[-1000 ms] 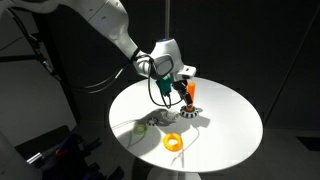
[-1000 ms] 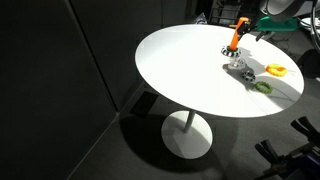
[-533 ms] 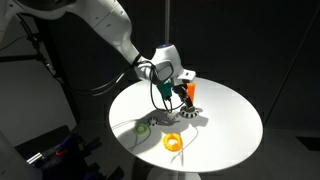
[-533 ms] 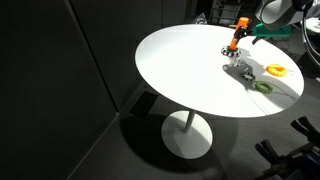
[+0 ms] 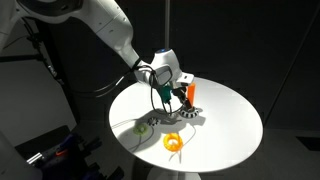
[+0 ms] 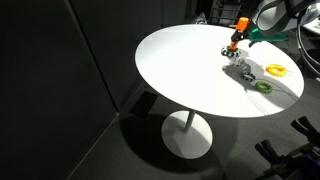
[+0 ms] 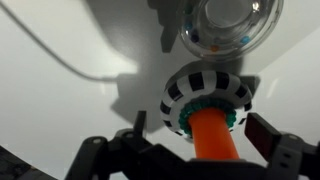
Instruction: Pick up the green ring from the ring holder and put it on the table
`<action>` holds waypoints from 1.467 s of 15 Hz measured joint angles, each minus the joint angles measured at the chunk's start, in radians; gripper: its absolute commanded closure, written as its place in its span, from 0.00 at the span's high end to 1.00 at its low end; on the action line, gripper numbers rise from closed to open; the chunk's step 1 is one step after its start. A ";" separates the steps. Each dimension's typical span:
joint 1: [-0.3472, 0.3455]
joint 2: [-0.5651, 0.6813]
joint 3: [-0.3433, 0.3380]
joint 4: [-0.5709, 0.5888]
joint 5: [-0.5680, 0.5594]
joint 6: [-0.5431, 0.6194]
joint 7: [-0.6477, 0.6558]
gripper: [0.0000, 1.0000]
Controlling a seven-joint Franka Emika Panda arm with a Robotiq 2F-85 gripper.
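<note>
The ring holder is an orange peg (image 7: 212, 140) on a black-and-white base (image 7: 205, 92). It stands on the white table (image 5: 225, 125) and shows in both exterior views (image 5: 190, 97) (image 6: 237, 32). A dark teal toothed ring (image 7: 185, 122) sits round the peg's foot. The lime green ring lies flat on the table in both exterior views (image 5: 143, 127) (image 6: 263, 87), apart from the holder, and is out of the wrist view. My gripper (image 7: 198, 134) is open, with one finger on each side of the peg and nothing held. It also shows in both exterior views (image 5: 178, 90) (image 6: 249, 33).
A larger orange-yellow ring (image 5: 174, 142) (image 6: 275, 70) lies on the table near the lime ring. A clear glass-like round object (image 7: 225, 22) (image 6: 243, 71) sits just beyond the holder's base. The table edge (image 6: 150, 80) drops off into dark surroundings.
My gripper has moved a little closer in on the peg. The rings on the table have not moved.
</note>
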 measured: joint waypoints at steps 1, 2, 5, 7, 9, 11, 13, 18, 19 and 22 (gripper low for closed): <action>0.000 0.006 0.001 0.003 0.002 0.008 0.000 1.00; 0.000 0.012 0.002 0.006 0.004 0.014 0.000 1.00; 0.000 0.031 0.003 0.021 0.012 0.021 0.000 1.00; 0.000 0.044 0.003 0.034 0.013 0.021 0.000 1.00; 0.000 0.057 0.003 0.048 0.014 0.021 0.000 1.00; 0.000 0.071 0.003 0.062 0.015 0.021 0.000 1.00; -0.001 0.083 0.003 0.075 0.015 0.022 0.000 1.00; -0.001 0.112 0.003 0.105 0.018 0.025 0.000 1.00; -0.001 0.117 0.003 0.110 0.018 0.026 0.000 1.00; -0.001 0.130 0.004 0.123 0.018 0.035 0.000 0.83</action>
